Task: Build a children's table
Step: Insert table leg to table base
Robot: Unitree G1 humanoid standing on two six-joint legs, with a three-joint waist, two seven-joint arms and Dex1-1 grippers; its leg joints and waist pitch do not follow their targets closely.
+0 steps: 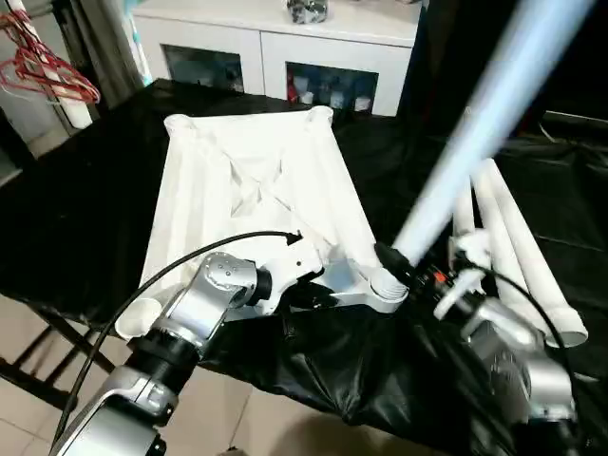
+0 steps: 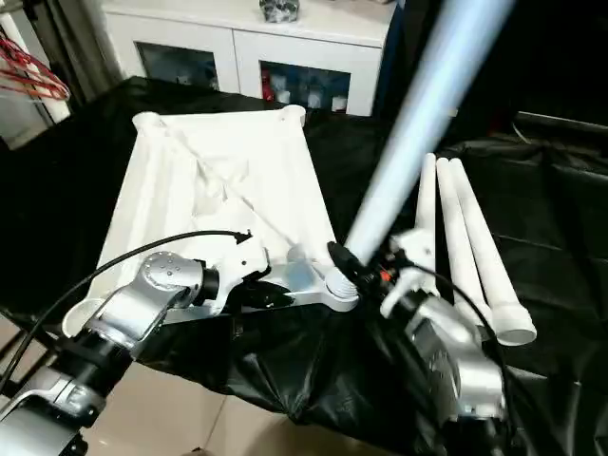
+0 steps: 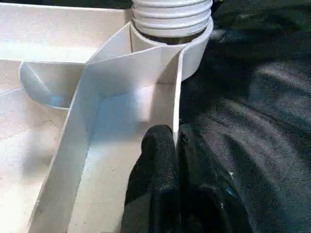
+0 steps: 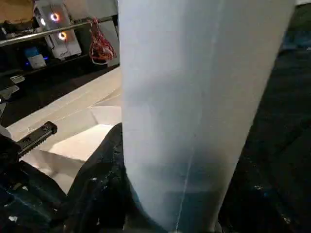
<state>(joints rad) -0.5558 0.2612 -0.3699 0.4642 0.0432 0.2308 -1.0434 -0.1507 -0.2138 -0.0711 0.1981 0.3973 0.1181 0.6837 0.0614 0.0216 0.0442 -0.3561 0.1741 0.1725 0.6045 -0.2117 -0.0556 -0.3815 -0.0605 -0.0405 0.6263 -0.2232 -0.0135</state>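
Table top [image 1: 256, 180]: underside up, on black cloth.
Held leg [image 1: 475, 123]: threaded end in near corner socket [image 1: 385, 285], long axis rising up-right.
Right gripper [image 4: 146, 204]: clamped on held leg.
Left gripper [image 3: 177, 145]: pinching table-top rim.

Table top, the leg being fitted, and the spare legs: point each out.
Table top [image 1: 256, 180], left eye view, ribbed underside.
Leg being fitted [image 1: 475, 133], left eye view, mid-shaft.
Spare legs [image 2: 470, 237], right eye view, middle of one shaft.

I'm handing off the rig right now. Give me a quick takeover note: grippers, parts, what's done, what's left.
Left gripper: jaws shut on the tabletop rim wall, beside the near right corner socket.
Right gripper: holding the leg low on its shaft.
Tabletop lies underside up on black cloth.
Done: first leg's ribbed end sits in that socket, leaning; full seating unclear.
Left: three legs lying right of the tabletop.
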